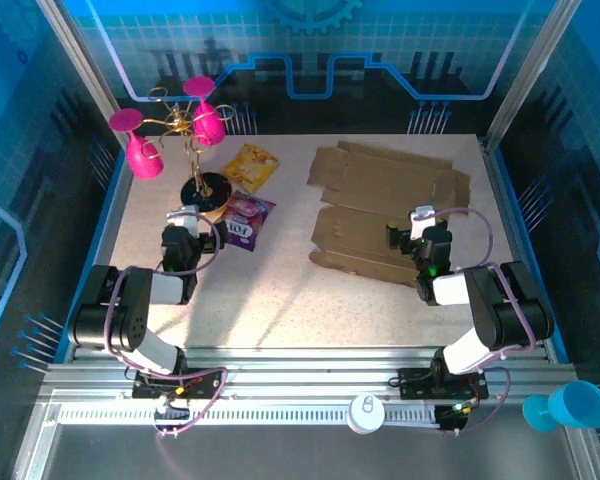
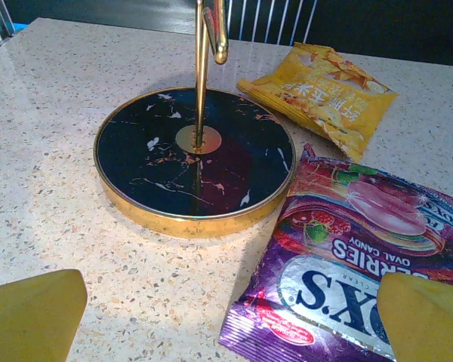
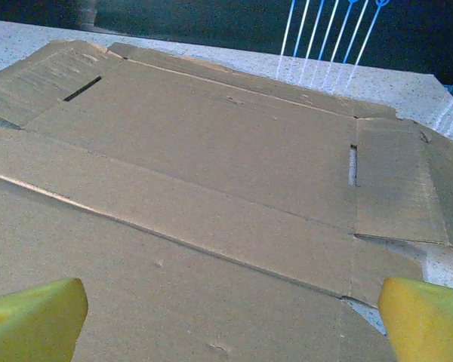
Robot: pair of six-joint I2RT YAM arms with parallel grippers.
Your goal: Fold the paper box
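Two open, empty tools: the right gripper (image 3: 226, 320) hangs above the near panel of the paper box (image 1: 385, 215), which lies flat and unfolded by the right edge of the table (image 1: 280, 300); the left gripper (image 2: 226, 324) sits just beside a purple packet (image 2: 355, 271) toward the left edge. Folding likely goes best by lifting one flap along its crease while the other gripper pins the panel. The surface is pale and speckled, inside a blue-lit enclosure.

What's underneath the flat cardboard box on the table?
The paper box lies flat on the speckled table, which shows around its edges. Anything else beneath is hidden by the cardboard.
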